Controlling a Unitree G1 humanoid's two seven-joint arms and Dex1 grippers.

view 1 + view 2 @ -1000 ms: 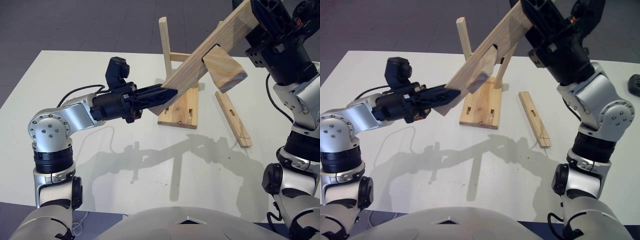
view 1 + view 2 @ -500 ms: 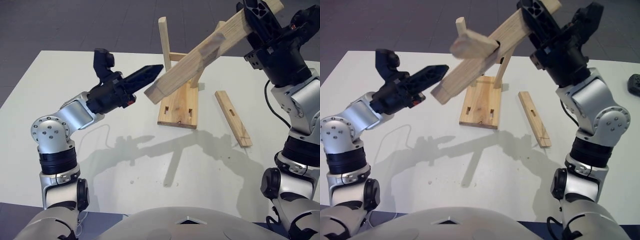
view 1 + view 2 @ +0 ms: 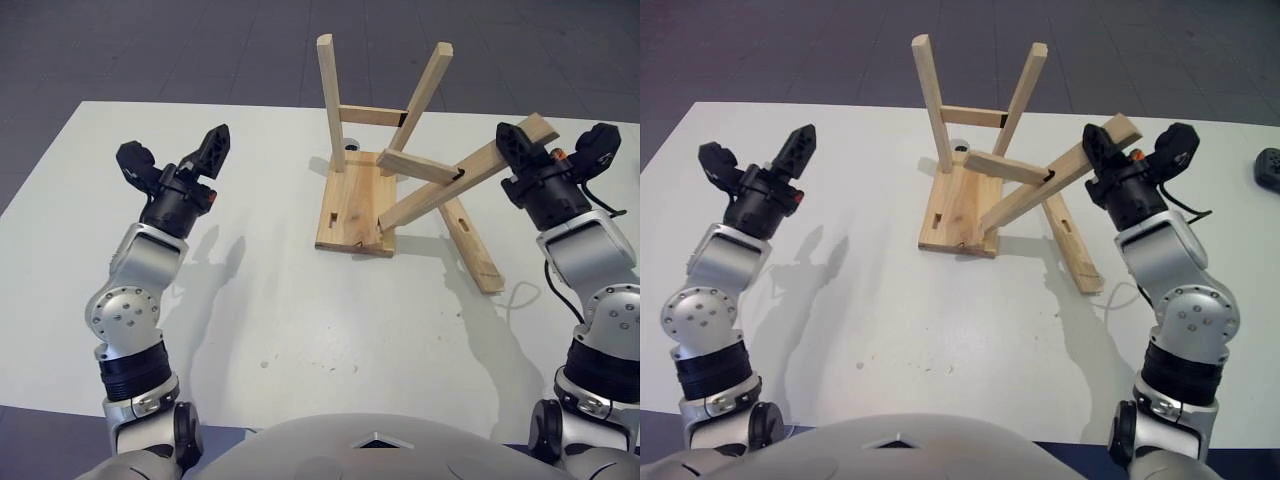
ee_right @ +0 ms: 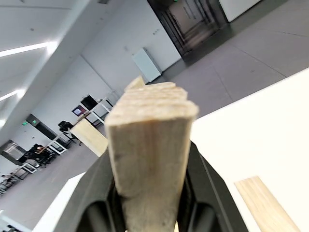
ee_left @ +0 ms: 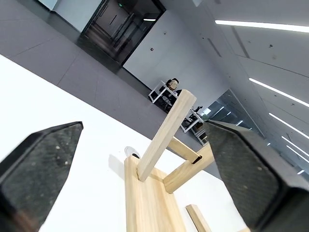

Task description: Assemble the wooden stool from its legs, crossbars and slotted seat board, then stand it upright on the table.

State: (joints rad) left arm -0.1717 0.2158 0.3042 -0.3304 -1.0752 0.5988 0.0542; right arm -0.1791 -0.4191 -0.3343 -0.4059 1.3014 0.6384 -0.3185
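Note:
The slotted seat board lies flat on the white table. From its far end two legs rise, joined by a crossbar. My right gripper is shut on the top end of a third leg, which slants down to the board's near right corner and carries a short crossbar. The right wrist view shows that leg's end grain between the fingers. My left gripper hangs open over the table's left side, well apart from the stool; its fingers stand wide.
A loose slotted leg lies flat on the table just right of the board. A small white ring sits behind the board. A thin cable trails near my right arm, and a black object sits at the far right edge.
My right arm has swung the held leg down from high in the air until its lower end rests on the seat board. My left gripper drew back to the left and opened.

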